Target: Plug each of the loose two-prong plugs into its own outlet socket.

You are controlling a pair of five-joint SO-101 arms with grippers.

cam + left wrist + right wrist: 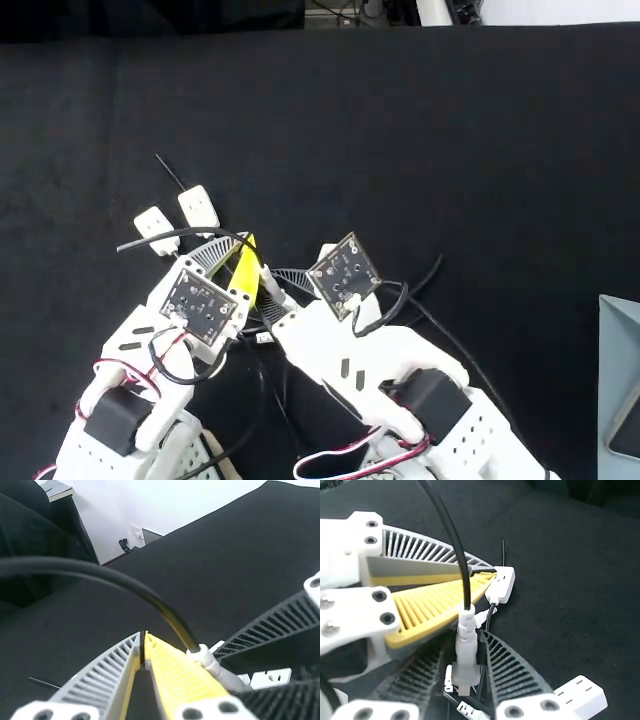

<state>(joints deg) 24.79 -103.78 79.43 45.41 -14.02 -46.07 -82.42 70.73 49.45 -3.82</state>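
Two white outlet sockets lie side by side on the black table, just beyond the arms. In the right wrist view my right gripper has its dark ribbed fingers shut on a white two-prong plug, and the plug's black cable rises from it. That cable arcs over my left gripper, whose grey and yellow fingers are shut tip to tip with nothing seen between them. Its tip sits close to one socket. The other socket lies beside that one. From above, both grippers crowd together.
Loose black cables trail under and beside the right arm. A thin black wire lies past the sockets. A grey box stands at the table's right edge. The far and right parts of the black cloth are bare.
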